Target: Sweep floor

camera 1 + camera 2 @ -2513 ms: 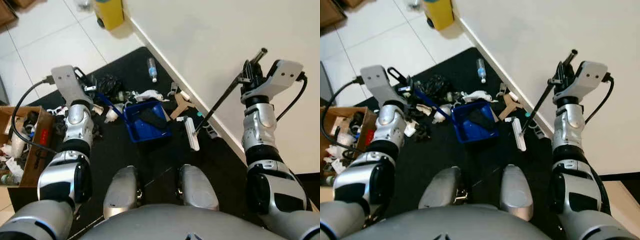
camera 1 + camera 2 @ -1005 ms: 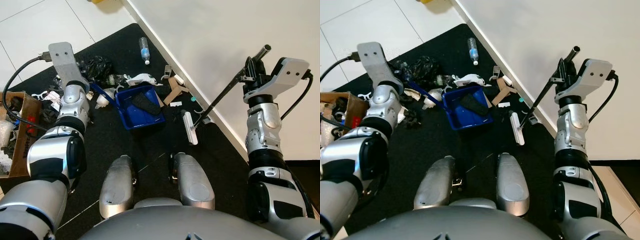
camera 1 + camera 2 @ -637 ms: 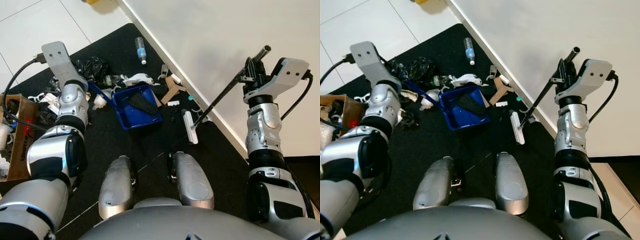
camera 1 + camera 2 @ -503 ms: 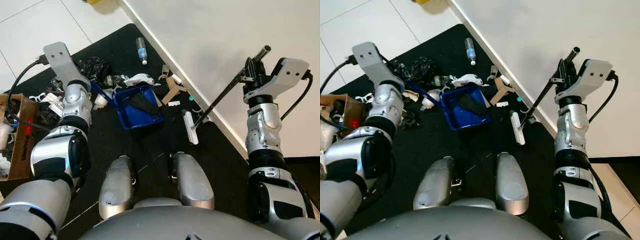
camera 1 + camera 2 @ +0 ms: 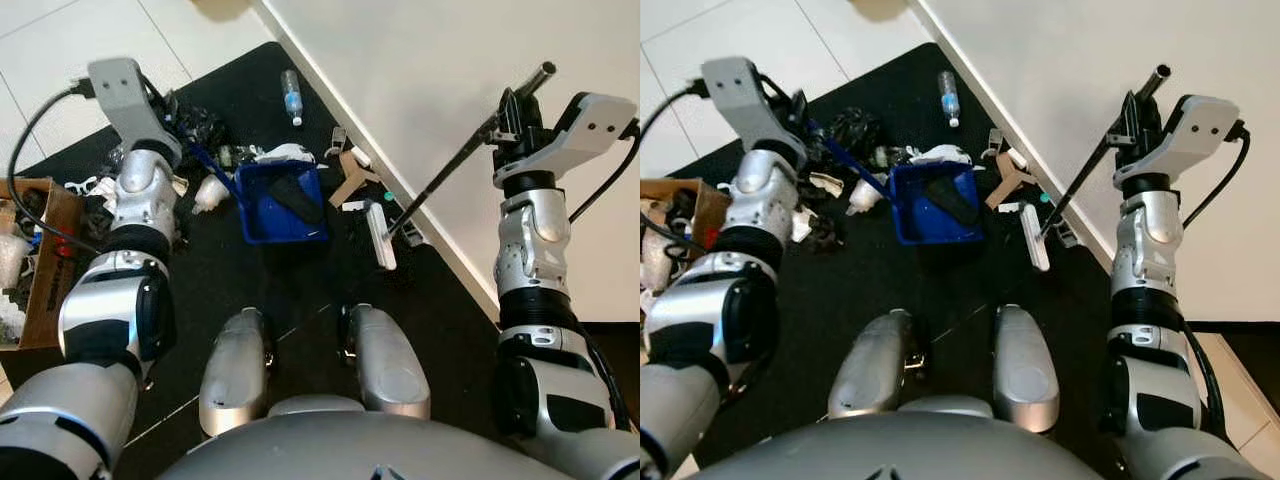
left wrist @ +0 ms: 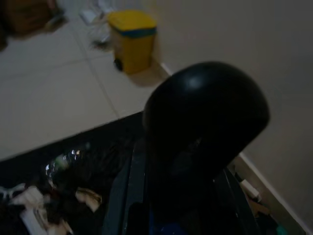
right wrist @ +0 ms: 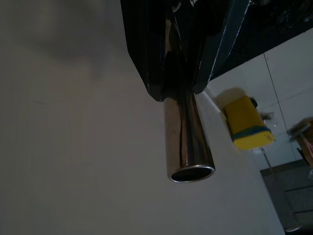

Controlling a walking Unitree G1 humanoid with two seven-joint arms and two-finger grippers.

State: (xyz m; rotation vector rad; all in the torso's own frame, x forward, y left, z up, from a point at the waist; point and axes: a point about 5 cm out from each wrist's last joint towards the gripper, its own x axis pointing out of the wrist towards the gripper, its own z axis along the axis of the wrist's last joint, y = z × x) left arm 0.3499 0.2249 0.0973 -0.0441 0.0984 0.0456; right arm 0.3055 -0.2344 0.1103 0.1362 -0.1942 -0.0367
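The right gripper (image 5: 512,108) is raised beside the pale wall (image 5: 440,70), its fingers closed around the thin dark handle of a broom (image 5: 440,180). The handle slants down to a white broom head (image 5: 379,238) that rests on the black mat (image 5: 260,290) close to the baseboard. In the right wrist view the tube end of the handle (image 7: 188,147) pokes out between the two dark fingers (image 7: 146,58), which pinch it tightly; most of the fingers are cut off by the frame edge.

The left gripper (image 5: 160,100) is held high over the litter, at the top end of the blue dustpan's long handle (image 5: 210,170). The grip itself is hidden behind the grey wrist housing, so whether those fingers clamp the handle cannot be told. The left wrist view is dim and a rounded black shape (image 6: 205,132) blocks much of it; a yellow bin (image 6: 132,39) stands against the wall beyond.

The blue dustpan (image 5: 280,205) lies on the mat with a dark, flat object inside that is too small to identify. Around it lies scattered rubbish: a clear plastic bottle (image 5: 291,96), a crumpled black bag (image 5: 205,130), pieces of brown cardboard (image 5: 348,180) and white scraps (image 5: 285,153). A cardboard box (image 5: 40,260) of clutter sits at the mat's left edge, partly cut off.
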